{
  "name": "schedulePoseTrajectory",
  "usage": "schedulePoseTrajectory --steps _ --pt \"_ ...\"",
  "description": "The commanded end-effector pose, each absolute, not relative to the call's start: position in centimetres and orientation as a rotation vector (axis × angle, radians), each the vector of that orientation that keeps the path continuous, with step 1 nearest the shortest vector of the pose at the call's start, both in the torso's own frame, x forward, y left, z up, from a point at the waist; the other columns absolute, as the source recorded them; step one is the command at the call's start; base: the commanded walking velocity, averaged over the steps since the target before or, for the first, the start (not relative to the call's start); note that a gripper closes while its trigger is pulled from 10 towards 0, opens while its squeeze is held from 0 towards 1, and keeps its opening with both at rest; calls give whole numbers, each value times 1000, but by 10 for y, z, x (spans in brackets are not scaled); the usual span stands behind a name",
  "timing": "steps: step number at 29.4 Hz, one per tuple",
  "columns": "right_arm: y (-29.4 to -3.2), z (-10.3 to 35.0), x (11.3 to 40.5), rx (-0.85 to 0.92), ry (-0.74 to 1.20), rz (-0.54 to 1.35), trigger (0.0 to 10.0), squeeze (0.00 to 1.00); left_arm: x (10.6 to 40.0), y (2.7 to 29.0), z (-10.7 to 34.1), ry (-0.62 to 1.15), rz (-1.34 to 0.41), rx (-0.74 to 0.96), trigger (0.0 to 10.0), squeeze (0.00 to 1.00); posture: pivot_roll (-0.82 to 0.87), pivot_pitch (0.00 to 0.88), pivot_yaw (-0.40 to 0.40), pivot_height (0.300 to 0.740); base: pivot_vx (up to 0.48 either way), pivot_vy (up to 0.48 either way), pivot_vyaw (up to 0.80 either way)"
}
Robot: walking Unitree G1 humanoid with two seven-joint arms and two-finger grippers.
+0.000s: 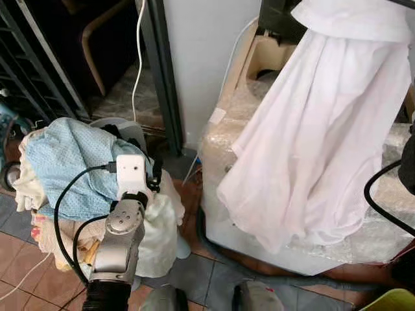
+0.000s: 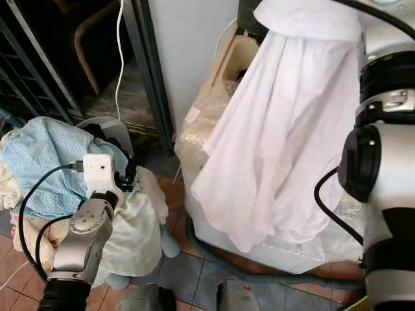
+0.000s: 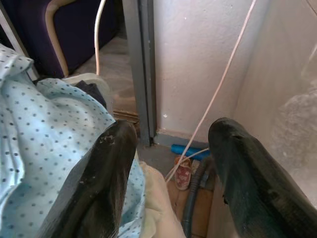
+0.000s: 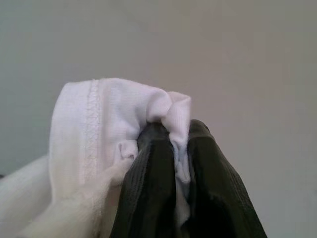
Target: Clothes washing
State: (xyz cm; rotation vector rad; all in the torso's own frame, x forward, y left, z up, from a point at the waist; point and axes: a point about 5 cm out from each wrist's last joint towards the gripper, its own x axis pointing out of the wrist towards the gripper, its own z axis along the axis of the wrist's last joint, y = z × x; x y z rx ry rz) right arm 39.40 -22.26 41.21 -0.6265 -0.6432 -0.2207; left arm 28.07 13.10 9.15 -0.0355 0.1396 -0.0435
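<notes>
A large white garment (image 1: 324, 123) hangs from high at the right, draped down over the washing machine (image 1: 227, 149), which is wrapped in bubble film. My right gripper (image 4: 179, 148) is shut on a fold of the white garment (image 4: 94, 129), pinched between its black fingers. On the left a heap of laundry (image 1: 65, 162), with a light blue dotted cloth (image 3: 44, 139) on top, fills a basket. My left gripper (image 3: 171, 163) hovers just above that heap, open, with nothing between its fingers (image 3: 106, 168).
A dark metal door frame (image 1: 162, 71) stands between the heap and the machine. White cables (image 3: 213, 94) run down the wall. A hose and small items lie on the tiled floor (image 1: 201, 272) by the machine's base. A yellow-green object (image 1: 389, 301) sits at bottom right.
</notes>
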Motion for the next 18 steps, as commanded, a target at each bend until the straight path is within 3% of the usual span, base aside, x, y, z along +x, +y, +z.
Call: schedulePoseTrajectory --steps 1,3,4,7,10,14,18 --pt "-221 386 404 -647 -524 -164 10000 0 279 130 90 152 -43 -27 10000 0 -64 76 21 740 0 0 0" --pt "-220 344 414 -619 -340 -68 10000 0 278 130 90 153 -38 -26 10000 0 -64 76 21 740 0 0 0" --pt "-221 322 417 -594 -236 -16 10000 1000 279 130 90 152 -37 -26 10000 0 -56 79 25 740 0 0 0" --pt "-223 287 417 -542 -103 69 10000 1000 278 131 90 153 -40 -25 10000 0 -56 78 29 740 0 0 0" --pt "-230 285 415 -540 -120 50 10000 1000 279 131 90 155 -48 -23 10000 0 -61 75 35 740 0 0 0" --pt "-235 316 409 -466 -320 40 10000 1000 279 129 90 157 -55 -21 10000 0 -67 74 36 740 0 0 0" --pt "-237 343 399 -311 -458 161 10000 1000 279 127 89 160 -60 -22 10000 0 -76 71 29 740 0 0 0"
